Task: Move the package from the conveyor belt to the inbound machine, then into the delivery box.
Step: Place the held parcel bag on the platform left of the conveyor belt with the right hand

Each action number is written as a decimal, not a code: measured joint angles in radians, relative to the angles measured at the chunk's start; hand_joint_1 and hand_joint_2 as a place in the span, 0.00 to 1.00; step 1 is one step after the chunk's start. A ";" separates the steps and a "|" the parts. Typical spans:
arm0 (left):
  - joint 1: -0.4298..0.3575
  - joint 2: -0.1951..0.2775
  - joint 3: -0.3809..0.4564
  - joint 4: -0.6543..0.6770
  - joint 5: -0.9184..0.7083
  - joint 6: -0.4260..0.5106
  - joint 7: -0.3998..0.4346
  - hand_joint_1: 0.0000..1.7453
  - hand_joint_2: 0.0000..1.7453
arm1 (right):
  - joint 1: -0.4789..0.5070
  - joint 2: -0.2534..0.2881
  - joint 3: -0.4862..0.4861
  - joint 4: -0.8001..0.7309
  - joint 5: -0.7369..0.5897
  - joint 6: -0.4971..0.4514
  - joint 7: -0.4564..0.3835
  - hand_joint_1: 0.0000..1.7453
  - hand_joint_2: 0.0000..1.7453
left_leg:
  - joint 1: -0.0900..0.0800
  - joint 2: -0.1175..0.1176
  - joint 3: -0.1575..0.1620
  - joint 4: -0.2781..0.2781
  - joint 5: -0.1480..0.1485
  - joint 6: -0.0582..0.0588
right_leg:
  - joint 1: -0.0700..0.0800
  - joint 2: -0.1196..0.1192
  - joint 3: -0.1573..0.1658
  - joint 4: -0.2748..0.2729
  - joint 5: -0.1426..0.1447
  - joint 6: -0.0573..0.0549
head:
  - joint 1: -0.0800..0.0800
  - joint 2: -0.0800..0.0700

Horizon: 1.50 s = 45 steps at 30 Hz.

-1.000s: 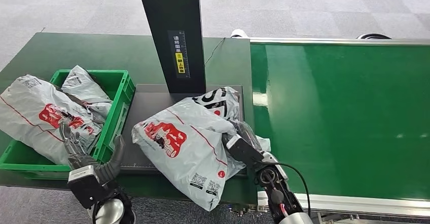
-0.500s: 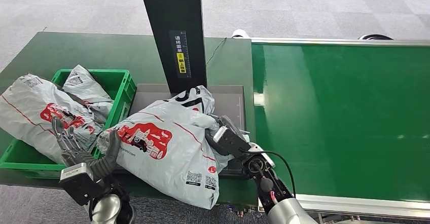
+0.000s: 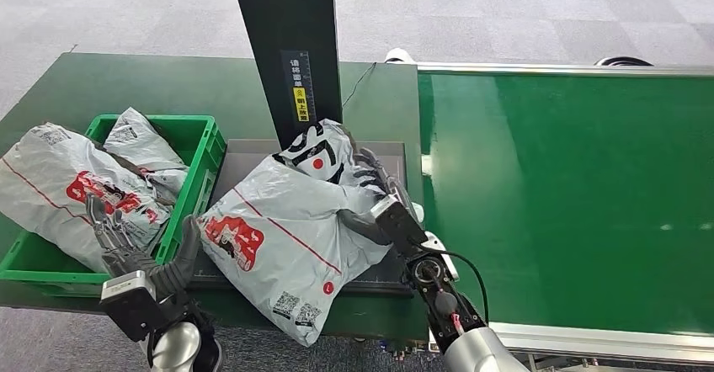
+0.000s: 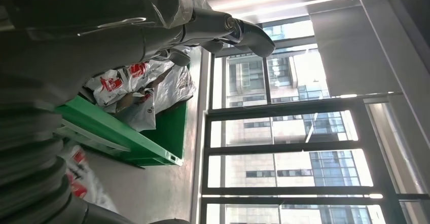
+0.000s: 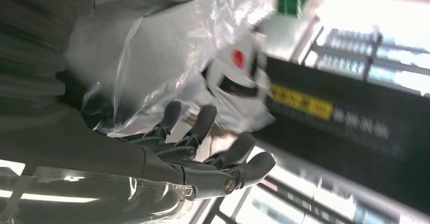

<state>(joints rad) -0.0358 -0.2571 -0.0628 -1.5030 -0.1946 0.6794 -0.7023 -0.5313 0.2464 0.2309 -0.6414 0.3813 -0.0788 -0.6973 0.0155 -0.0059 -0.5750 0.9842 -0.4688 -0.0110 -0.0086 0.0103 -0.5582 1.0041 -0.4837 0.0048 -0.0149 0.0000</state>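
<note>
The grey package (image 3: 290,233) has slid further toward the green delivery box (image 3: 195,183). It lies on the inbound machine (image 3: 383,149), pressed by the right robot hand (image 3: 375,195), fingers spread; the left robot hand (image 3: 139,250) waits beside it, spread and empty. Transfer is underway.

Left hand (image 3: 135,250): lower left of the head view, raised from a bent wrist, fingers (image 3: 105,225) spread and upright, thumb apart, holding nothing. Right arm enters at lower centre, forearm angled up and left. Right hand (image 3: 379,199): fingers (image 5: 223,163) extended and apart, nothing clasped.
</note>
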 joint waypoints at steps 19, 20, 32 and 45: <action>0.008 0.000 0.001 -0.008 -0.009 0.000 0.000 0.00 1.00 | 0.032 -0.002 -0.012 -0.112 -0.059 -0.130 0.000 0.00 1.00 | 0.000 0.000 0.000 0.000 0.000 0.000 | 0.000 0.000 0.000 0.000 0.000 0.000 | 0.000 0.000; 0.008 0.000 0.001 -0.008 -0.009 0.000 0.000 0.00 1.00 | 0.032 -0.002 -0.012 -0.112 -0.059 -0.131 0.000 0.00 1.00 | 0.000 0.000 0.000 0.000 0.000 0.000 | 0.000 0.000 0.000 0.000 0.000 0.000 | 0.000 0.000; 0.028 -0.007 -0.011 0.007 -0.218 -0.006 0.051 0.00 1.00 | 0.149 -0.005 -0.087 -0.378 -0.300 -0.332 -0.001 0.00 1.00 | 0.000 -0.003 -0.001 0.000 0.000 0.000 | 0.000 -0.002 0.000 0.000 -0.001 0.001 | 0.000 0.000; -0.044 0.043 -0.386 0.096 -0.659 -0.430 0.325 0.00 1.00 | 0.388 -0.005 -0.184 -0.721 -0.356 -0.252 -0.002 0.00 1.00 | 0.000 -0.002 -0.001 0.000 -0.001 0.000 | 0.000 -0.002 0.000 -0.001 -0.001 0.001 | 0.000 0.000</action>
<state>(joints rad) -0.0801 -0.2141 -0.4492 -1.4066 -0.8535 0.2490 -0.3772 -0.1432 0.2411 0.0472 -1.3623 0.0256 -0.3313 -0.6989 0.0154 -0.0083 -0.5757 0.9843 -0.4697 -0.0113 -0.0090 0.0084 -0.5584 1.0035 -0.4844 0.0055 -0.0150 0.0000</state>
